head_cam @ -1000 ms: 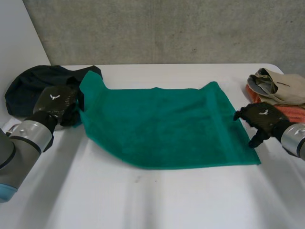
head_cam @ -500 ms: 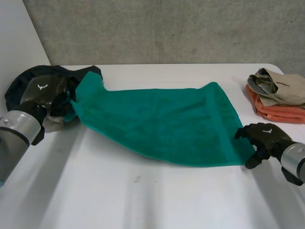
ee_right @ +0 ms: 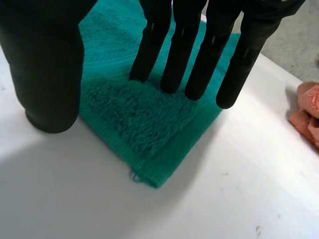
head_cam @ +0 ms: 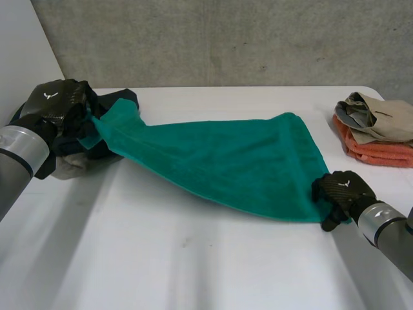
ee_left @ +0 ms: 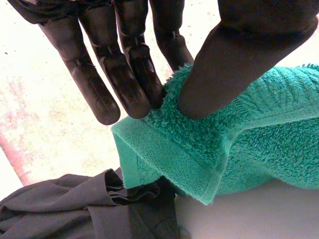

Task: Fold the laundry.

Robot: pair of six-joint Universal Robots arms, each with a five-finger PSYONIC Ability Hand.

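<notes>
Raised my left hand [head_cam: 55,104] at the desk's [head_cam: 193,271] far-left corner, pinching the green towel's [head_cam: 232,165] corner aloft, while my right hand [head_cam: 339,190] slid onto its near-right corner, fingers straight and pressing; pulling harder could slip that unpinched corner free.

Bright, even light; towel [head_cam: 226,161] casts a soft shadow; left wrist view overexposed
</notes>
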